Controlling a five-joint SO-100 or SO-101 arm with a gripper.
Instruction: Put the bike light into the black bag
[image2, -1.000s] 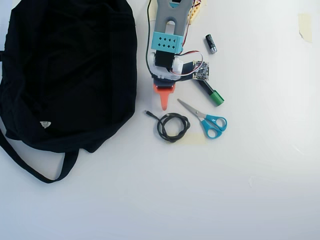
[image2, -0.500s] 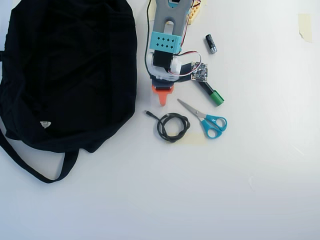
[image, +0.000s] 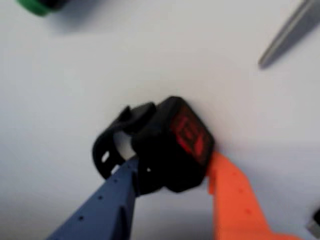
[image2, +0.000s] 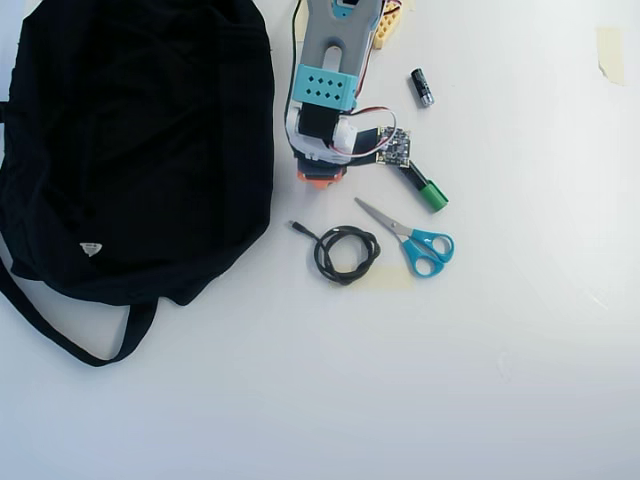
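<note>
In the wrist view we've got the gripper (image: 172, 172), blue & orange jaws, closed on the small black bike light w/ red lens & loop strap (image: 170, 150), apparently at the white table, so grasp looks done, but carry over to the big black fabric bag (image2: 130, 140) & drop-in remain.

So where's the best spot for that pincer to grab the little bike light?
Probably the blocky body of the bike light, from above, one finger on each opposite side as the pincer does now. Those sides look firm; the loop strap sticking out looks floppy and would likely slip.
</note>
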